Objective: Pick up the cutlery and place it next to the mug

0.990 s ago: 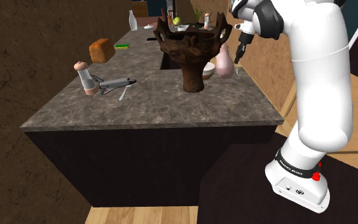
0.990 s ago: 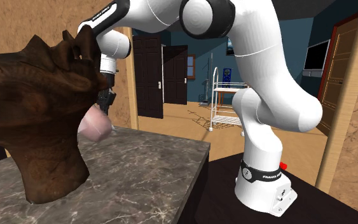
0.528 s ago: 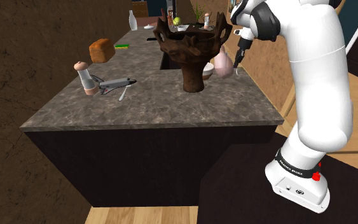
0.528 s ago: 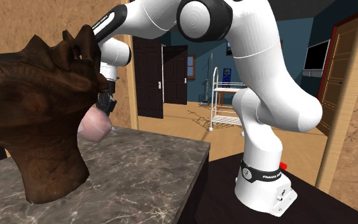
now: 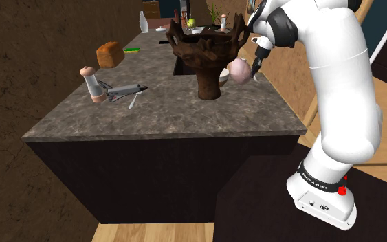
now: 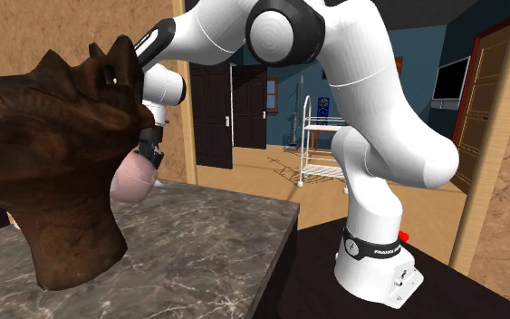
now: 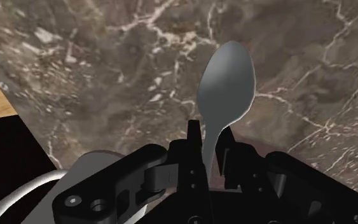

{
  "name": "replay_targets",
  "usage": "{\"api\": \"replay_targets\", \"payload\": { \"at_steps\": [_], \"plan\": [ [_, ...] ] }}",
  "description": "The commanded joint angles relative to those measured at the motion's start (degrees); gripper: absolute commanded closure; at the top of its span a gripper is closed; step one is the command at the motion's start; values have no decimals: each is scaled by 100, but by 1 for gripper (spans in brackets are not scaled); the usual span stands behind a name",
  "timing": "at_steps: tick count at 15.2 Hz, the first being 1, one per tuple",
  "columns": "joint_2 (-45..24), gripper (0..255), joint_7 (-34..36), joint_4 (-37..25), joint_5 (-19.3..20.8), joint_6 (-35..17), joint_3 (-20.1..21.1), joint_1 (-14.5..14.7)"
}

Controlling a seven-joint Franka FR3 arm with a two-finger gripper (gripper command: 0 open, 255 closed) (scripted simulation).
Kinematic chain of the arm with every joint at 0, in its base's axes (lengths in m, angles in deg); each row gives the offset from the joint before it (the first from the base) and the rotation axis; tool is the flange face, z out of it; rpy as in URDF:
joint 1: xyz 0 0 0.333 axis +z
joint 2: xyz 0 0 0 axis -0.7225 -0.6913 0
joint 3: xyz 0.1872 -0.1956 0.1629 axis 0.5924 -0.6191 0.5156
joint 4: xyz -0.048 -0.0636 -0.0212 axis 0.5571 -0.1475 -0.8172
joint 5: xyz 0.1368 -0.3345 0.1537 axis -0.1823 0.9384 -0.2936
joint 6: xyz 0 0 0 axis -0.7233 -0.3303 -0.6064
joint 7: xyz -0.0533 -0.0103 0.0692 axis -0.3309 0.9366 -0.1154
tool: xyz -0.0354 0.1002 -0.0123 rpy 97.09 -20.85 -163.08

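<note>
Spoon [image 7: 227,83] clasped by its slim neck between the black jaws, which are drawn in narrow on the handle. The grey metal bowl points away from the hand and hangs above the dark veined marble surface [image 7: 107,76].

In the shoulder view the white arm [image 5: 343,82] reaches from its black stand [image 5: 267,199] to the far right side of the surface [image 5: 185,117]. There the jaws hang tilted, just beside the pink mug [image 5: 238,70]. The mug stands close behind a tall carved dark-brown wooden bowl [image 5: 205,51].

The second exterior view puts the jaws right against the upper side of the mug [image 6: 135,177], on the side away from the wooden bowl [image 6: 44,154]; whether they touch the mug cannot be told.

Well apart, toward the shoulder view's left, stand a pepper mill [image 5: 92,84] and a toy space shuttle [image 5: 126,90], with a bread loaf [image 5: 109,53] farther back.
</note>
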Motion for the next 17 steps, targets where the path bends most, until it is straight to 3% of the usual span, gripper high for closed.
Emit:
{"api": "replay_targets", "payload": {
  "at_steps": [1,6,7,11,17],
  "plan": [
    [-94,255,-46,165,153,-13,-22,50],
    [-196,255,-110,152,29,60,-190,162],
    [-205,0,-106,191,6,12,-174,191],
    [-131,0,-125,293,47,-21,-222,258],
    [18,0,49,-244,301,592,-449,135]
  ]
}}
